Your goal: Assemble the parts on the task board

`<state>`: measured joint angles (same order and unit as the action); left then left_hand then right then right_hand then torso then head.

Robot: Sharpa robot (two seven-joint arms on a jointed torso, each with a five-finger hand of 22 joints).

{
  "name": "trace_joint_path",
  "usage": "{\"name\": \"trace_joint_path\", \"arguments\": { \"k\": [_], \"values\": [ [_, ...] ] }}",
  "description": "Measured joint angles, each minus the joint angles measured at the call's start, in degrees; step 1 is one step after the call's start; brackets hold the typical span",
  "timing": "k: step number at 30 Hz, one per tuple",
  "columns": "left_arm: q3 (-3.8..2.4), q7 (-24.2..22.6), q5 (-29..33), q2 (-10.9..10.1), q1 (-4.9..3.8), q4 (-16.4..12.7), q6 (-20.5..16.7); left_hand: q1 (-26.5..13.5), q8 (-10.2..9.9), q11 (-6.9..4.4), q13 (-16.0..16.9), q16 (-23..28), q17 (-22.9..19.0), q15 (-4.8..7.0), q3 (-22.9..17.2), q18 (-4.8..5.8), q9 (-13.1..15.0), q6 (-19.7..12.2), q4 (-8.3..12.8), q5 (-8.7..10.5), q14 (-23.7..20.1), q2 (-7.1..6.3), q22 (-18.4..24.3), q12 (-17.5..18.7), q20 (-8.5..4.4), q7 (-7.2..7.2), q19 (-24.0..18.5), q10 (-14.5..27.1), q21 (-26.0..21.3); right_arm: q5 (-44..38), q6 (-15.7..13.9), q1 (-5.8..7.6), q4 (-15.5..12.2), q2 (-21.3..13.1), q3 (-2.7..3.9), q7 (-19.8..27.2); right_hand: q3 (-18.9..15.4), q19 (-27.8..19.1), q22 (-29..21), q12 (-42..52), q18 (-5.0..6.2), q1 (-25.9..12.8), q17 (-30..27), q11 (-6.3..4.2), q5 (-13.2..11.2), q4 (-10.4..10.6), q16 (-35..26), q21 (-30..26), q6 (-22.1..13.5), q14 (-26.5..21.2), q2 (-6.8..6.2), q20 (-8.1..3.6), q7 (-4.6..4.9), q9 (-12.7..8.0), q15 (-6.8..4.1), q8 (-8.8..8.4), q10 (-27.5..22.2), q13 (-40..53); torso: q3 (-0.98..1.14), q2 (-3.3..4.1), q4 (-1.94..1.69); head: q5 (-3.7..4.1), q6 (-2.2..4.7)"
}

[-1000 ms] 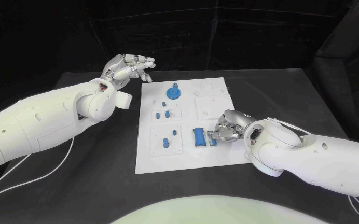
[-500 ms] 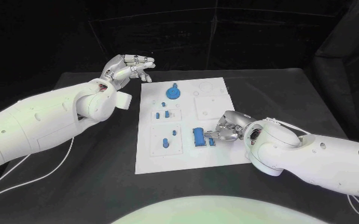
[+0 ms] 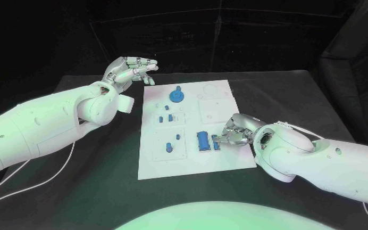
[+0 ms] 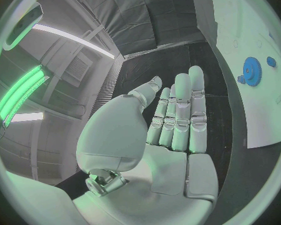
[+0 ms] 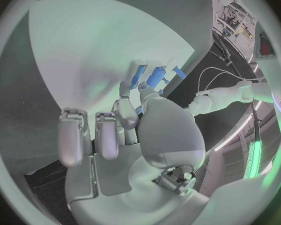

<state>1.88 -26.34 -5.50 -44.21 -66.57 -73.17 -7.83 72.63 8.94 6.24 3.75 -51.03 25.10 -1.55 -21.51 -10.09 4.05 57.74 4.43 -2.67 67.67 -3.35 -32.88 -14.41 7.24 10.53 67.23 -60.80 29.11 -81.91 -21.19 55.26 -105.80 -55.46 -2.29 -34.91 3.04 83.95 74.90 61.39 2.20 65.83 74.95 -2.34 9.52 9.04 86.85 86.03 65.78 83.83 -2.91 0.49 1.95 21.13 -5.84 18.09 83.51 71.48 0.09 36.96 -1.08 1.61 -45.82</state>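
Head view: a small blue rectangular part (image 3: 203,140), judged light, stiff and smooth, is seen on the task board (image 3: 195,163) touched at its short end by right hand (image 3: 233,133) fingers, grip unclear; left hand (image 3: 132,70) is held apart, empty.

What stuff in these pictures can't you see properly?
- Head view: whether the right robot hand actually grips the long blue part; its own fingers cover the contact.
- Right wrist view: the same contact sits behind the right robot hand.
- Head view: the small blue parts are too tiny to tell their shapes.
- Left wrist view: the task board is cut by the rim.
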Motion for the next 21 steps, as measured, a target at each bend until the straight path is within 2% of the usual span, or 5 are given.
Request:
{"name": "trace_joint_path", "arguments": {
  "k": [2,9,21],
  "values": [
    [0.00,0.00,0.00,0.03,0.00,0.01,0.00,0.00,0.00,0.00,0.00,0.00,0.00,0.00,0.00,0.00,0.00,0.00,0.00,0.00,0.00,0.00,0.00,0.00,0.00,0.00,0.00,0.00,0.00,0.18,-0.09,0.00,0.08,-0.08,0.00,0.61,0.05,0.00,0.00,-0.37,0.00,1.70,0.00,0.00,0.00,-1.03,0.00,-0.02,0.00,0.00,0.30,0.00,0.00,0.02,0.00,0.00,0.00,0.00,0.00,-0.02,0.01,0.07,0.05],
    [0.00,0.02,0.00,0.20,0.00,0.05,0.04,0.00,0.00,0.00,0.00,0.00,0.00,0.00,0.00,0.00,0.00,0.00,0.00,0.00,0.00,0.00,0.00,0.00,0.00,0.00,0.00,0.00,0.00,0.74,-0.02,0.00,1.02,0.51,0.00,2.25,0.15,0.00,0.00,-0.67,0.00,5.88,-0.01,0.00,-2.68,-4.08,0.00,-0.02,0.00,0.00,0.75,0.00,0.00,0.20,0.00,-0.34,0.00,-0.01,0.00,-0.02,-0.12,0.19,0.15],
    [0.01,0.04,0.00,0.13,0.00,0.07,0.04,0.00,0.00,0.00,0.00,0.00,0.00,0.00,0.00,0.00,0.00,0.00,0.00,0.00,0.00,0.00,0.00,0.00,0.00,0.00,0.00,0.00,0.00,0.40,0.75,0.00,2.12,1.56,0.01,2.74,0.14,0.00,0.00,-0.67,0.00,6.70,-0.01,0.00,-2.98,-4.86,-0.21,-0.02,0.00,0.00,0.66,0.00,0.00,0.20,0.00,-0.56,0.00,0.08,-0.02,0.04,-0.19,-0.14,0.13]
  ]
}}
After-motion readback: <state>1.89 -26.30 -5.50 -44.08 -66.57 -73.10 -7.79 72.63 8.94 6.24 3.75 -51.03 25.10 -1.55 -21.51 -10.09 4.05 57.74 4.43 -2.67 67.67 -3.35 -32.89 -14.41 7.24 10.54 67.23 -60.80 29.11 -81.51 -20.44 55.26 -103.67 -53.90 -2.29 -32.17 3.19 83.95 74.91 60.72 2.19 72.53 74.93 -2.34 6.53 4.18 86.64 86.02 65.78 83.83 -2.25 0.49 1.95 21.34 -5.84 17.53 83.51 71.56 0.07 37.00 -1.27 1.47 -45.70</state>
